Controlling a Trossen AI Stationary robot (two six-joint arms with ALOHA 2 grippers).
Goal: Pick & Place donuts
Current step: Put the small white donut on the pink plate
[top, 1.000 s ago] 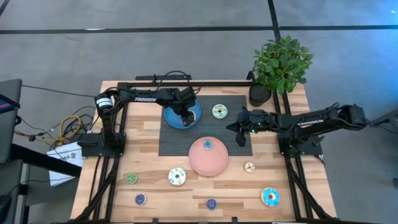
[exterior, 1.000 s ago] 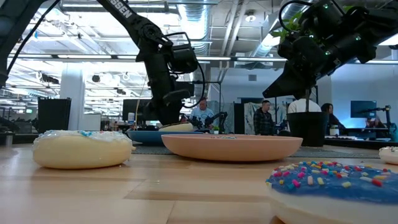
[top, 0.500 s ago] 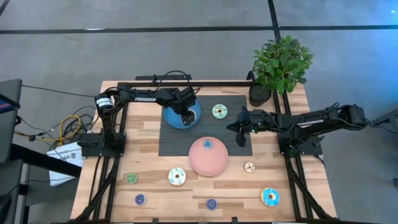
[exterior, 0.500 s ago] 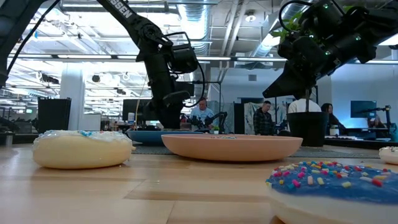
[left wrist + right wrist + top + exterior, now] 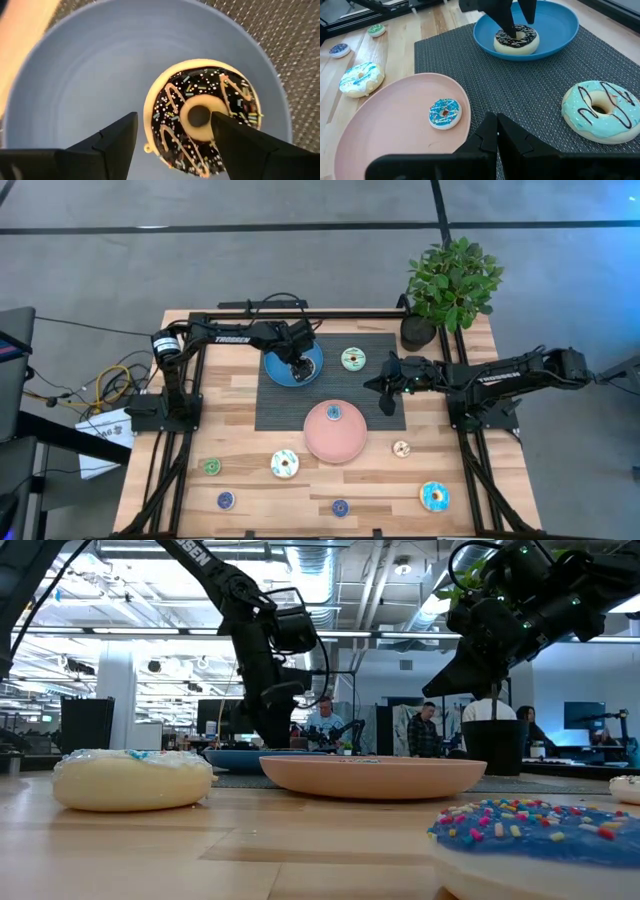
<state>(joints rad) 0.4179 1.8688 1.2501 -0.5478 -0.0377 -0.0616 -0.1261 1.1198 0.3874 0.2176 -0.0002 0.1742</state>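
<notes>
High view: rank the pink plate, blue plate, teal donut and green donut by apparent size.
1. Pink plate
2. Blue plate, slightly smaller, partly hidden by the left gripper
3. Teal donut
4. Green donut

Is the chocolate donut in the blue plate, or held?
In the blue plate: chocolate donut lies flat, left claw open, fingers apart.

The only readable lettering is the white brand word "TROSSEN", printed along the left arm [image 5: 232, 337] at ten o'clock of the table and along the right arm [image 5: 492, 377] at three o'clock.
</notes>
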